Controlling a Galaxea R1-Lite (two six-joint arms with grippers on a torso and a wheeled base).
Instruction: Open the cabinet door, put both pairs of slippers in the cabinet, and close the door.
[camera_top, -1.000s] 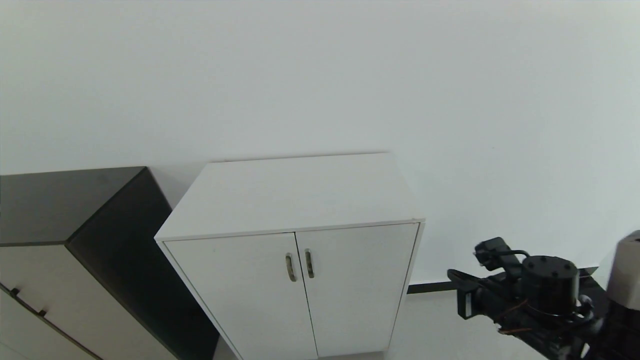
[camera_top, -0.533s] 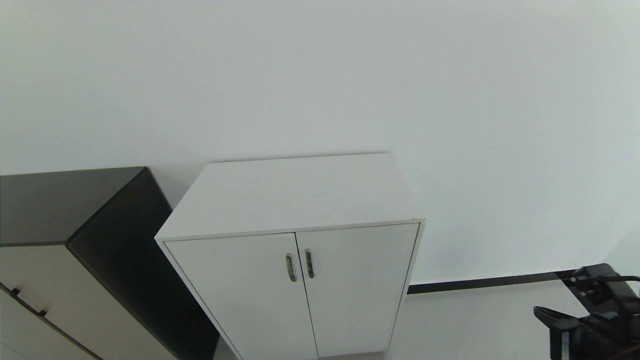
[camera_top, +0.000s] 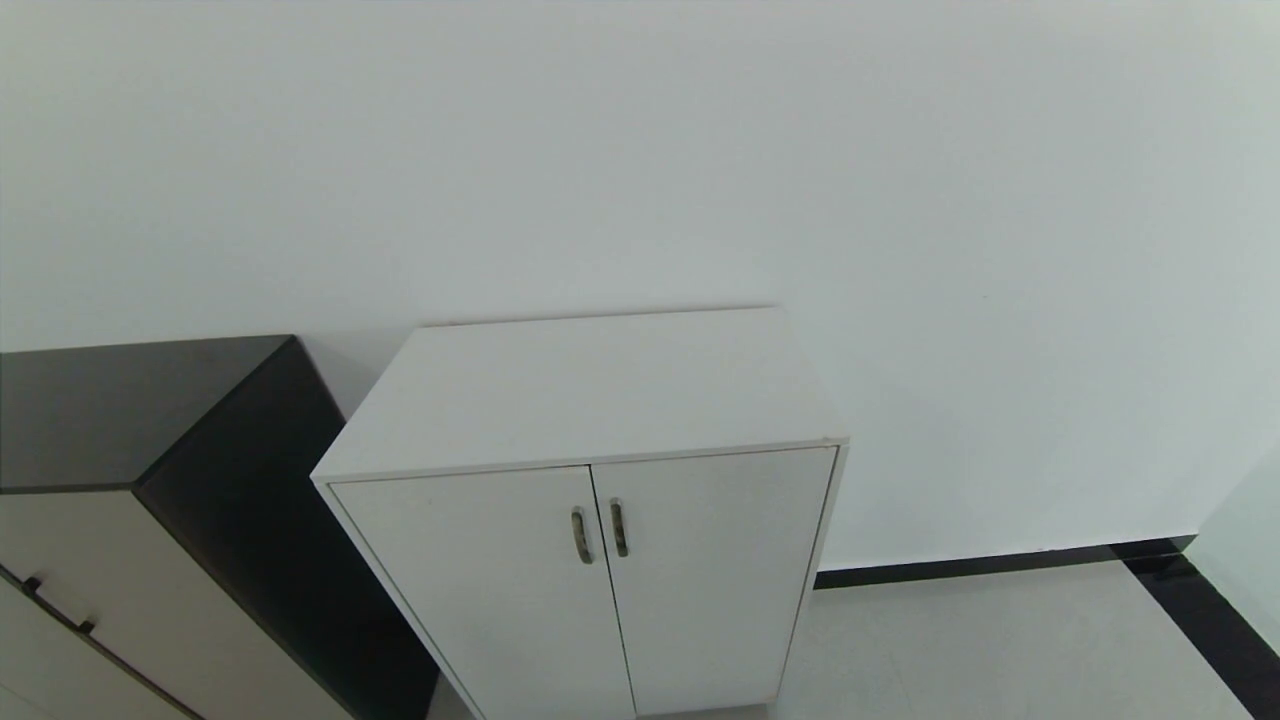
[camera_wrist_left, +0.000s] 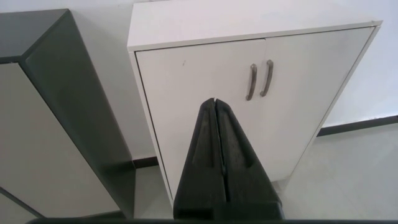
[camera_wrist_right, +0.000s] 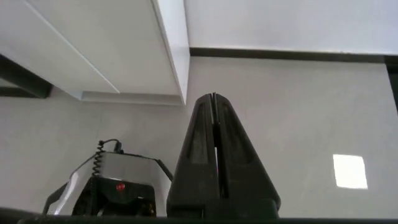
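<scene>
White cabinet (camera_top: 585, 480) closed, base cut off at 6 o'clock | open floor (camera_top: 1000, 640) at 4 o'clock | left gripper (camera_wrist_left: 215, 101), right gripper (camera_wrist_right: 213, 97): fingers pressed together

The white cabinet (camera_top: 600, 395) stands upright on the floor (camera_top: 980, 640), its back to the wall (camera_top: 700, 150). Its two doors (camera_top: 480, 590) are shut and meet at the middle, where two slim vertical metal handles (camera_top: 579, 535) sit side by side.

One white cabinet (camera_top: 585, 400) with two doors (camera_top: 480, 590) and two handles (camera_top: 579, 535), one dark cabinet (camera_top: 235, 470), two tools (camera_wrist_left: 216, 106) (camera_wrist_right: 214, 101).
</scene>
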